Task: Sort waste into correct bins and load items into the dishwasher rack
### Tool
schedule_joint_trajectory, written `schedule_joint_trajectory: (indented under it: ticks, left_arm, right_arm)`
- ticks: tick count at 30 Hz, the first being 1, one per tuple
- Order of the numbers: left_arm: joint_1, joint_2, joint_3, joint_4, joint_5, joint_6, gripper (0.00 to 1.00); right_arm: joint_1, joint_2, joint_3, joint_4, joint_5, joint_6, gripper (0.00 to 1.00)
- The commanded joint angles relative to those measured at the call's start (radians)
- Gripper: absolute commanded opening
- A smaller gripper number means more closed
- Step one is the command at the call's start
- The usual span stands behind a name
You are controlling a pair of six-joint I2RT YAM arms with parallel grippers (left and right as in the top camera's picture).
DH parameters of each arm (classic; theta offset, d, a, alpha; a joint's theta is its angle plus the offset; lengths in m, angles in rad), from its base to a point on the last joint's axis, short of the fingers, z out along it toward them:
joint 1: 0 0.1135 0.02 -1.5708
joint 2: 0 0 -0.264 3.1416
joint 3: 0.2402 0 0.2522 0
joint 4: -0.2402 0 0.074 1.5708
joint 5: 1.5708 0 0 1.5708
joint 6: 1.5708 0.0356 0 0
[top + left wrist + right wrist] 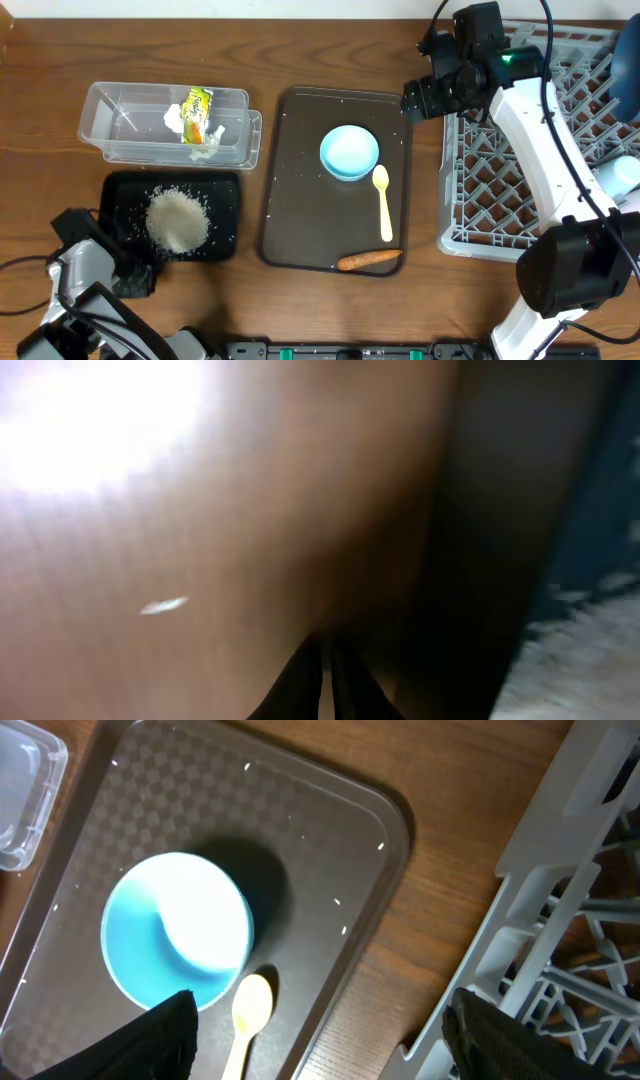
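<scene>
With rice binned, the wide-open right gripper hovers near the light-blue bowl, needing descent to grasp; the left gripper sits closed, empty.

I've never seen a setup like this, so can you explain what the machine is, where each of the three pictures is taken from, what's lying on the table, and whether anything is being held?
These are two robot arms at a wooden table. One picture looks down from above; the other two come from cameras on each arm's wrist.

From above: a clear tub holds tissue and a wrapper. Below it, a black tray holds rice. The brown serving tray carries a light-blue bowl, a yellow spoon and a carrot piece. The grey dishwasher rack sits to the right.

The left end effector is shut and empty, low by the black tray; its picture is blurry. The right end effector is open, holding nothing, above the serving tray's far right corner.
</scene>
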Motion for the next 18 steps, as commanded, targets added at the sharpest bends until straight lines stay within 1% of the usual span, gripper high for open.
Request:
schedule_joint_trajectory:
  ticks: [1, 6, 9, 14, 18]
  left_arm:
    - [-0.043, 0.068, -0.013, 0.058, 0.13, 0.005, 0.08]
    - [-0.085, 0.074, -0.012, 0.138, 0.191, 0.005, 0.07]
    - [-0.09, 0.074, -0.007, 0.163, 0.197, 0.005, 0.06]
    - [-0.09, 0.07, 0.011, 0.158, 0.201, 0.006, 0.07]
    - [-0.09, 0.035, 0.017, 0.095, 0.205, 0.067, 0.06]
  right_arm:
    - [0.003, 0.005, -0.003, -0.005, -0.011, 0.012, 0.78]
    - [0.003, 0.005, -0.003, -0.014, -0.011, 0.012, 0.77]
    - [0.003, 0.005, -0.003, -0.015, -0.011, 0.012, 0.77]
    - [0.003, 0.005, -0.003, -0.015, -0.011, 0.012, 0.78]
    - [0.003, 0.005, -0.003, -0.015, -0.011, 0.012, 0.81]
